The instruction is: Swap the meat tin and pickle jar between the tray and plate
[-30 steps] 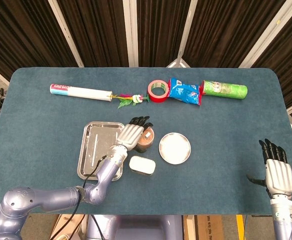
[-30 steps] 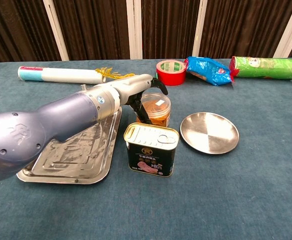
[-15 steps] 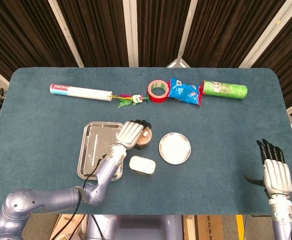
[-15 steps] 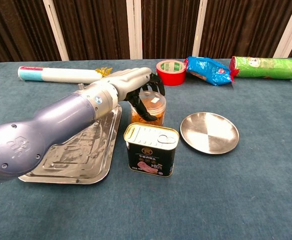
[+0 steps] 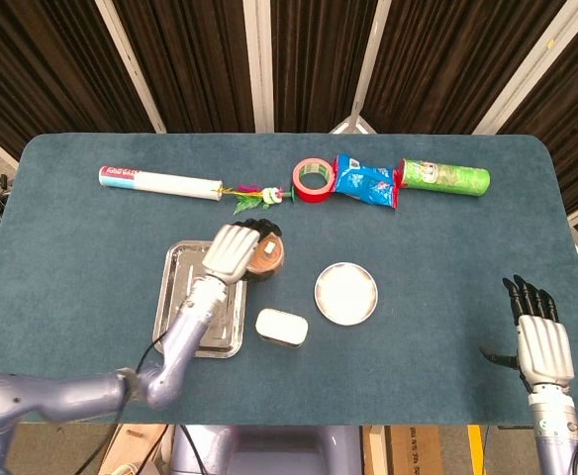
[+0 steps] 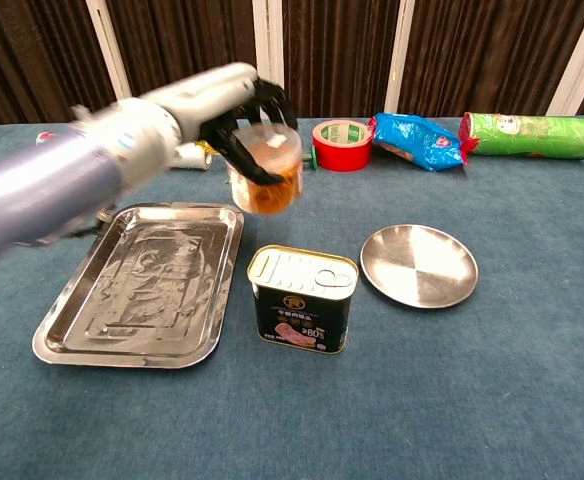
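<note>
Chest view, nearest: meat tin on the counter, between tray and plate. Beyond, pickle jar aloft, left hand fingers wrapped round it. Best lowered level onto the tray, released late. Right hand spread, holding nothing.

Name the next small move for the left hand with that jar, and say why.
Probably carry the pickle jar leftward over the tray and lower it onto the bare metal. The left hand holds the jar lifted off the table, tilted, near the tray's far right corner. The tray and plate are both empty, and the meat tin stands between them.
</note>
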### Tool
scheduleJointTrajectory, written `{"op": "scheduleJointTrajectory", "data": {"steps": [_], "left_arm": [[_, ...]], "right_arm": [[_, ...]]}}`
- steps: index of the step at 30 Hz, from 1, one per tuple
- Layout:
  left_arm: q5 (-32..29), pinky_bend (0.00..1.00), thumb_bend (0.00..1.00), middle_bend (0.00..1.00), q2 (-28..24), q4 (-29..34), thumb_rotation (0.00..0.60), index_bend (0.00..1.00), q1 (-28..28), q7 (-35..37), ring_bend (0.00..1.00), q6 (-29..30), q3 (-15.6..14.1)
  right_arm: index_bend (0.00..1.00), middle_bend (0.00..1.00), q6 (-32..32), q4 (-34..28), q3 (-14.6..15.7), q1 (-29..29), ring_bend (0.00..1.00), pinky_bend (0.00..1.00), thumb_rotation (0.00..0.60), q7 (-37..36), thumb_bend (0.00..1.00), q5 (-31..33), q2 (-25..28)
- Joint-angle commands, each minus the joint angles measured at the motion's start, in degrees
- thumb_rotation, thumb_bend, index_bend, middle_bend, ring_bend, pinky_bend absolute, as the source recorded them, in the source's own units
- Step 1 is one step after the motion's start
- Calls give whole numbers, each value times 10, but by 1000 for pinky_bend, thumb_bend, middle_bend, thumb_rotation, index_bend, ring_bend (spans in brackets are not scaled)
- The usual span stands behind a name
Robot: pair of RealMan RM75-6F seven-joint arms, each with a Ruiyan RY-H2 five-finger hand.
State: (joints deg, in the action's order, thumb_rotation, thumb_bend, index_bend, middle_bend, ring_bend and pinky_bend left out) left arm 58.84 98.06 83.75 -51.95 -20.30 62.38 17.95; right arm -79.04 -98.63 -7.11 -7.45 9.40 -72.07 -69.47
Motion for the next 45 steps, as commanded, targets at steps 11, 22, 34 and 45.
{"op": "scheduleJointTrajectory", "data": {"steps": [11, 22, 34, 45], "left_arm": [[173, 440, 479, 314, -142, -8, 600, 382, 165, 275, 311, 21, -149], [233, 214, 250, 94, -88, -127, 600, 293, 162, 384, 53, -7, -168], [235, 118, 70, 0, -122, -45, 600, 209, 168, 321, 0, 16, -148], [280, 94, 84, 0, -261, 117, 600, 197, 349, 100, 0, 283, -208]], "right_arm": [[0, 0, -12, -5, 2, 2, 17, 0, 600, 17, 3, -6, -9], [0, 0, -11, -5, 2, 2, 17, 0, 600, 17, 2, -6, -11], [0, 0, -14, -9, 2, 5, 17, 0, 600, 12, 3, -8, -6], [0, 0, 46, -16, 44, -29, 17, 0, 600, -60, 3, -118, 9]]}}
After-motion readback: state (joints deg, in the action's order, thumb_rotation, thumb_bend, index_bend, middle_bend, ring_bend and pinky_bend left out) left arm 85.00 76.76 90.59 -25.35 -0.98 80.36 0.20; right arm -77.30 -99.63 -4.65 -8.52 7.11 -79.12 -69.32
